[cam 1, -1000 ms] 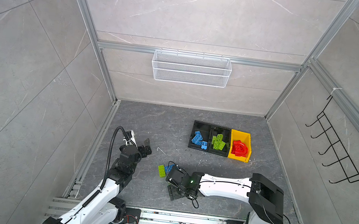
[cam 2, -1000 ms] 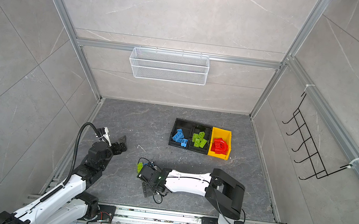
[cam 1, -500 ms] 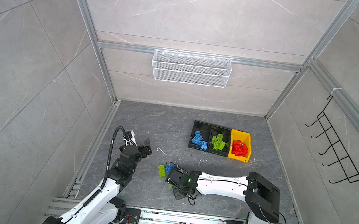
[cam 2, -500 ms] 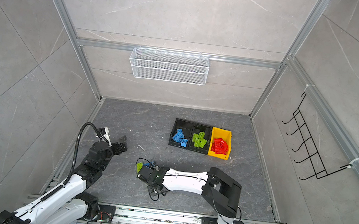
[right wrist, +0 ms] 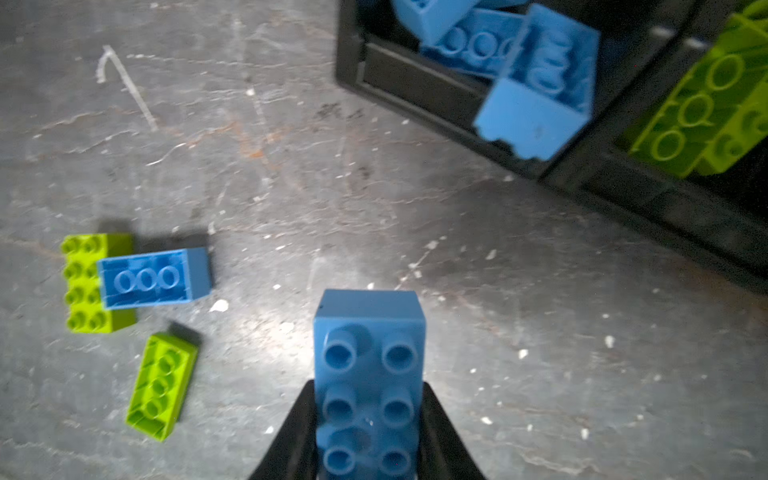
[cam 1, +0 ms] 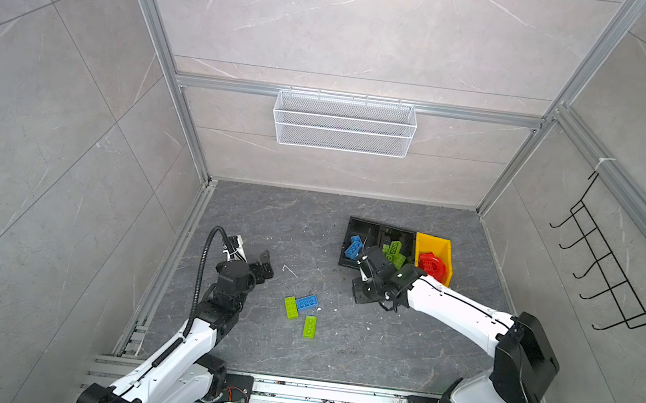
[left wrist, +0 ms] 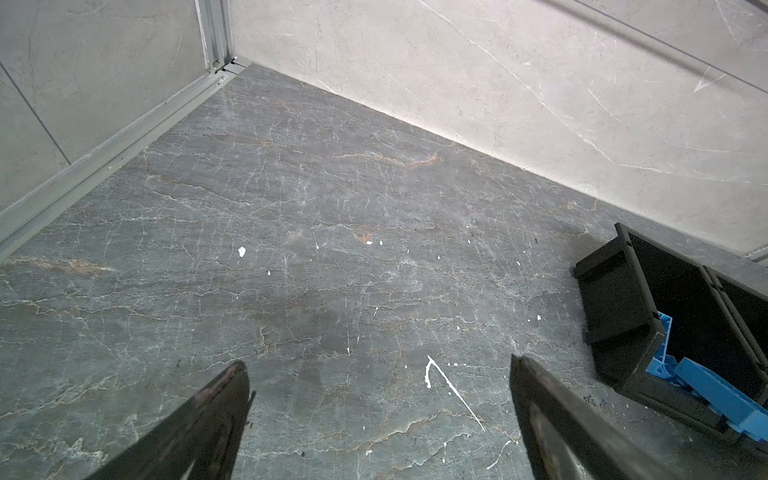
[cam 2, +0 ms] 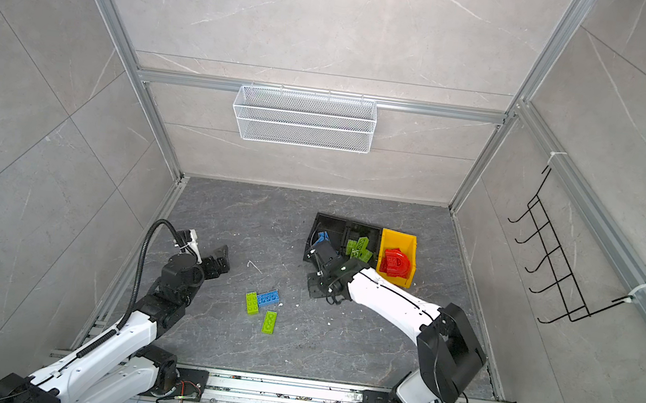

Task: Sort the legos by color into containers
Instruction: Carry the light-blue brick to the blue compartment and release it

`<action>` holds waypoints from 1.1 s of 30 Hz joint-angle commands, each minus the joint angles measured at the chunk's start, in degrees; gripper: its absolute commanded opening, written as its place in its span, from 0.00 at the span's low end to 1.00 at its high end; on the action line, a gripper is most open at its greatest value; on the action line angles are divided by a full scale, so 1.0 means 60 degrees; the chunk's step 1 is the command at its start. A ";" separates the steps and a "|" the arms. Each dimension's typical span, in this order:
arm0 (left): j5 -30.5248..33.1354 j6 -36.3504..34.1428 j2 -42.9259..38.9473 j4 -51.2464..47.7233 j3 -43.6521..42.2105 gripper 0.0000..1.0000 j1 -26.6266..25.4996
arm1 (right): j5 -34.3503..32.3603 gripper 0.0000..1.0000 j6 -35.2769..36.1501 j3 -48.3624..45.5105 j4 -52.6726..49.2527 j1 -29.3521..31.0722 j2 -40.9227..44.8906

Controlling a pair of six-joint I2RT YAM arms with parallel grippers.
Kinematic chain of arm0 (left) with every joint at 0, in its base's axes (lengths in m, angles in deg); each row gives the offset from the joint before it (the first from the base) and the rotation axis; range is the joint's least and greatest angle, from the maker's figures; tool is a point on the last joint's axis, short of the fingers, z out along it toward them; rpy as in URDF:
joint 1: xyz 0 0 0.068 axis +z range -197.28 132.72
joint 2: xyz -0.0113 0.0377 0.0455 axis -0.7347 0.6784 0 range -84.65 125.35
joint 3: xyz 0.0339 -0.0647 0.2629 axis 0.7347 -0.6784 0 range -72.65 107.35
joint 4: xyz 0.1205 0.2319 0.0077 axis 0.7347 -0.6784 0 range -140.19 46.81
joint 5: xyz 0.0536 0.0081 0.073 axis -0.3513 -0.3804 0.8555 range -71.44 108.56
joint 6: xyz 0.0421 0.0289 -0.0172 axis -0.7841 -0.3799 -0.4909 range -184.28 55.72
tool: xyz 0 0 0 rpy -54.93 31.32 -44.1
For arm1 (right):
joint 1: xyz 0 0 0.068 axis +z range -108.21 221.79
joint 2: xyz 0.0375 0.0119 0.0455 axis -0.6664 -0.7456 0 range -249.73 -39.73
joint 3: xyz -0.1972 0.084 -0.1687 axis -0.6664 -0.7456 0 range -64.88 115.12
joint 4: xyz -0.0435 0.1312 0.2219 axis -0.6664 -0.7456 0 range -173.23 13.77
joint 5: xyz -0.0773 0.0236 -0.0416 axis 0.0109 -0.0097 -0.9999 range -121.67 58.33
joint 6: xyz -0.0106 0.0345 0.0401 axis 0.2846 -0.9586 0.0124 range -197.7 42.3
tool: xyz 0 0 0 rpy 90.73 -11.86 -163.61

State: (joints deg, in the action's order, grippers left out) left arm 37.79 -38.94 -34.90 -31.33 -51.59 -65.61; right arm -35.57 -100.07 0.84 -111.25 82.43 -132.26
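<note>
Blue brick [right wrist: 369,365] — clamped in the right gripper [right wrist: 369,388] (left gripper [left wrist: 377,362] spread wide).

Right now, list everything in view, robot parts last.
Loose green bricks: two, green, mid-floor.
Loose blue brick: one, blue, against one green brick.
Held blue brick: one, blue, in right gripper.
Black bins: two, black, rear floor; holding blue bricks and green bricks.
Yellow bin: one, yellow, beside them, holding red pieces.
Wire basket: one, white, back wall.
Hook rack: one, black, right wall.
Left gripper: one, black, open, empty.
Right gripper: one, black, shut on that brick.
</note>
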 commanded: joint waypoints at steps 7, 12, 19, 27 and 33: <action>0.0006 0.0087 0.0123 0.0283 0.0087 1.00 0.0066 | 0.0965 0.23 0.1736 0.1719 -0.1010 -0.1278 -0.1793; -0.0015 0.0082 0.0100 0.0271 0.0081 0.99 0.0081 | 0.1117 0.23 0.1906 0.2238 -0.0887 -0.1513 -0.2270; 0.0032 0.0041 0.0073 0.0227 0.0116 0.99 0.0083 | 0.1148 0.23 0.2098 0.3189 -0.0941 -0.1850 -0.2863; 0.0062 0.0025 -0.0046 0.0195 0.0079 0.99 0.0096 | 0.1195 0.23 0.2385 0.4809 -0.1179 -0.2265 -0.4000; 0.0102 0.0014 -0.0088 0.0159 0.0082 0.99 0.0110 | 0.1236 0.23 0.2459 0.6213 -0.1502 -0.2358 -0.4888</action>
State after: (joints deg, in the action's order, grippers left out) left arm 37.85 -38.94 -34.48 -31.39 -51.59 -65.24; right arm -28.80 -86.61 34.67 -117.92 68.31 -159.69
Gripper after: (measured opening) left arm 0.994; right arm 0.344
